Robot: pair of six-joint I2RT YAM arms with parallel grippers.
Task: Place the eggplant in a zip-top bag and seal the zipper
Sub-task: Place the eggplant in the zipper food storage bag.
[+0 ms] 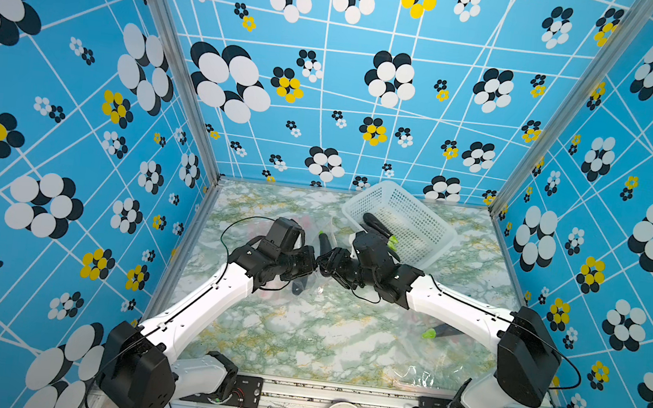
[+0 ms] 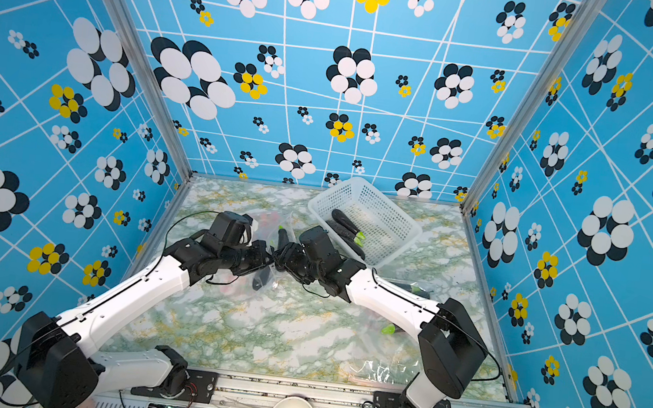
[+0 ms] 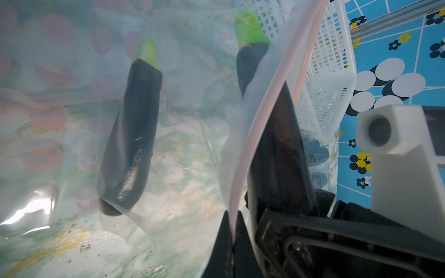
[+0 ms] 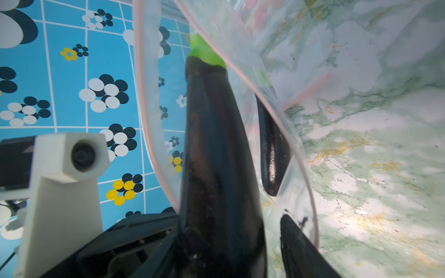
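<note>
**Right wrist view: eggplant sits in the open mouth of the bag**

In both top views we see the marbled bench (image 1: 322, 338) carrying a white basket (image 1: 411, 219) toward its back, with more eggplants (image 1: 377, 224) lying in it. In front of the basket is the clear zip-top bag (image 3: 262, 103), lifted off the bench. Its mouth is open. The pink zipper strip loops around the eggplant (image 4: 212, 156), whose green stem end points into the bag. Another bagged eggplant (image 3: 131, 134) lies flat on the bench just beside it. Our left hand (image 3: 230, 240) is closed tight, pinching the bag's rim. Our right hand (image 4: 231, 223) has its jaws parted about the eggplant's dark end. The one finger (image 4: 296, 243) we can see stands clear of the eggplant.
</note>
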